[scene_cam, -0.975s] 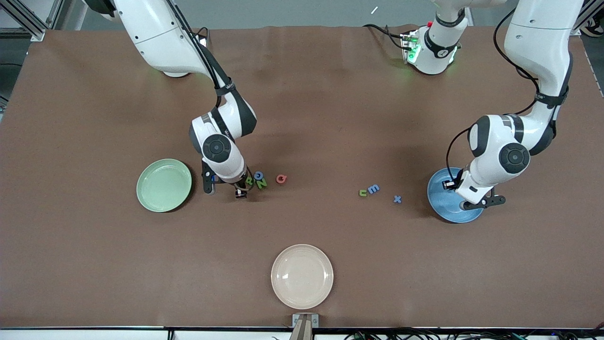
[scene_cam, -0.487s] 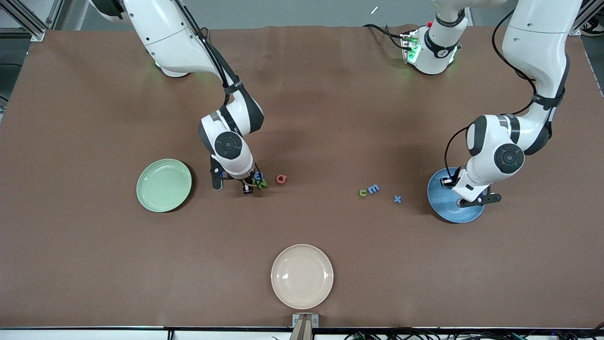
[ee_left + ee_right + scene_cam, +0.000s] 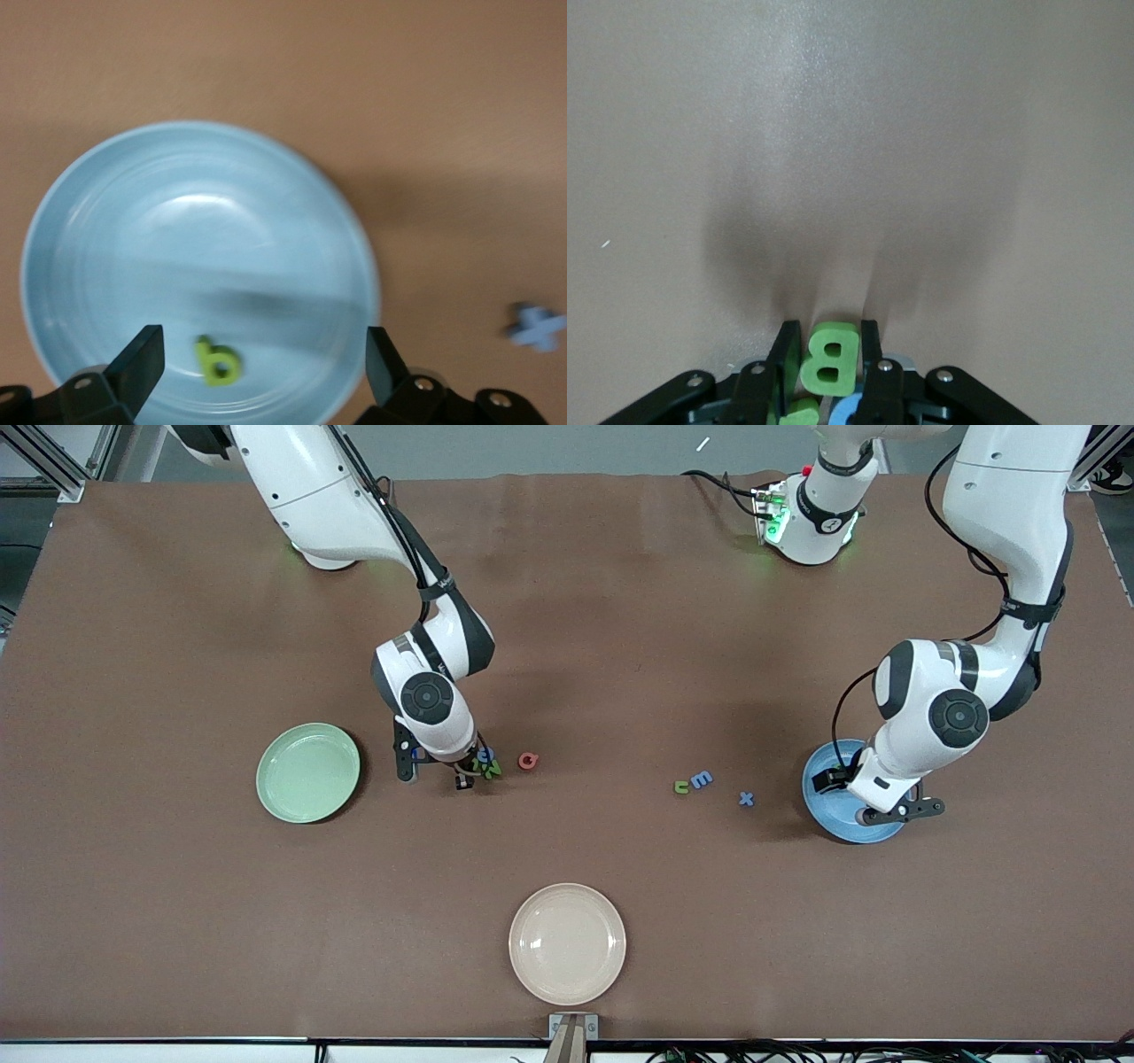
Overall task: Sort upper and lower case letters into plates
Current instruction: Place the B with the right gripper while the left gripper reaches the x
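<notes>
Now the right gripper (image 3: 824, 376), low-centre of the right wrist view, pinches the upright green foam letter B (image 3: 830, 356) between narrow fingers, while the left gripper (image 3: 263, 363) hangs wide over the blue plate (image 3: 106, 230) holding the small green letter q (image 3: 216, 361).

- We see a cream-beige plate (image 3: 567, 943) sitting on the brown table (image 3: 177, 921), at its edge nearest the front camera.
- Just below that plate, a small grey bracket (image 3: 573, 1029) sits at the table edge.
</notes>
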